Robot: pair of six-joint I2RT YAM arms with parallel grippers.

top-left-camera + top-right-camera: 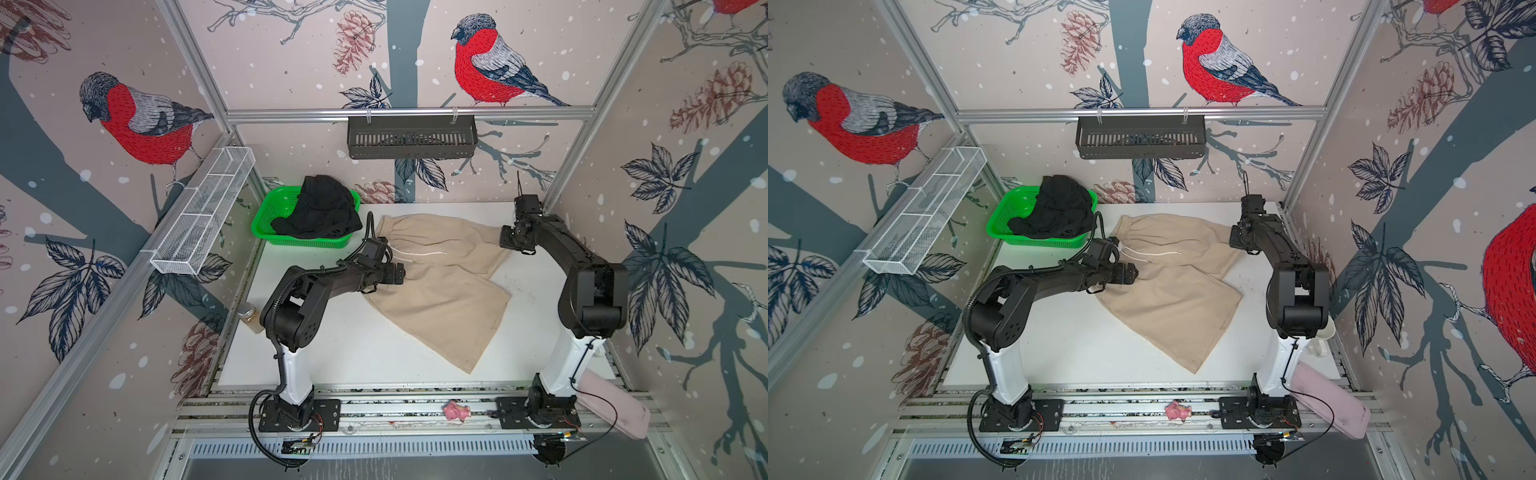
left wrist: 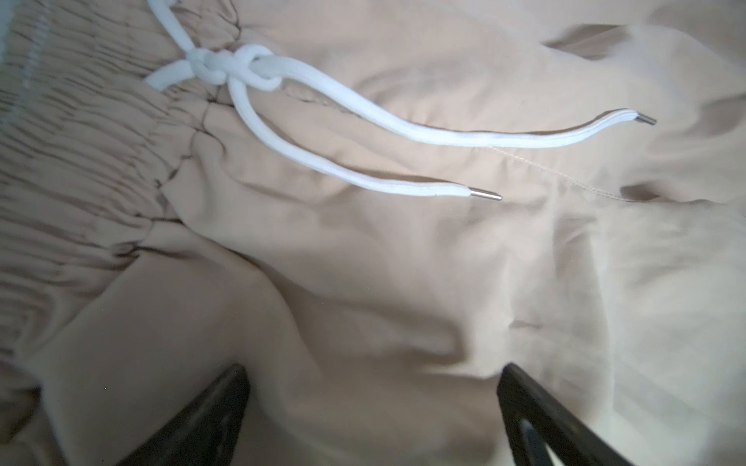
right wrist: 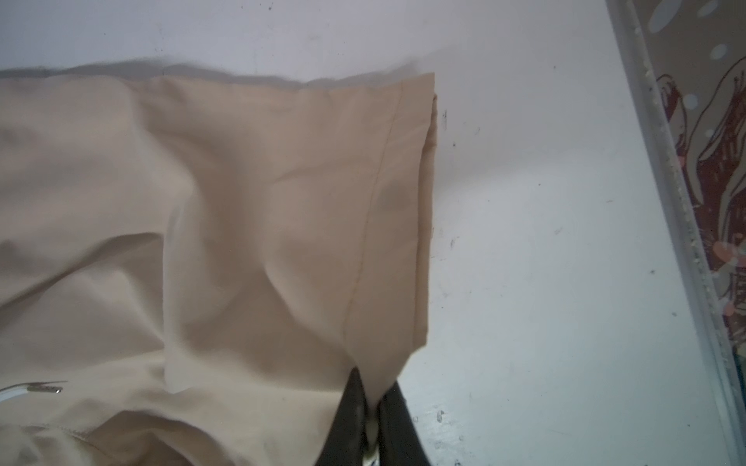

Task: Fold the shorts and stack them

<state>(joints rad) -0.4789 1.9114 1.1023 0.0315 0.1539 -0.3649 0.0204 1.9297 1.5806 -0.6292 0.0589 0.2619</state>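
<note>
The beige shorts [image 1: 440, 291] [image 1: 1175, 299] lie spread on the white table [image 1: 332, 349], waistband to the back left, legs to the right and front. Their white drawstring [image 2: 363, 109] is knotted. My left gripper [image 1: 399, 274] [image 1: 1131, 274] [image 2: 371, 371] hovers open just over the cloth below the waistband, its fingers [image 2: 218, 407] wide apart. My right gripper [image 1: 509, 241] [image 1: 1237, 239] [image 3: 373, 387] is shut on the hem corner of the far leg [image 3: 387, 201]. The black shorts [image 1: 320, 212] [image 1: 1054, 212] are heaped in the green basket [image 1: 266, 216].
The green basket stands at the table's back left corner. A jar [image 1: 249, 316] sits by the left arm's base. A pink toy [image 1: 456, 411] and a pink tray [image 1: 615, 411] lie at the front rail. A white cup [image 1: 1323, 336] stands behind the right arm.
</note>
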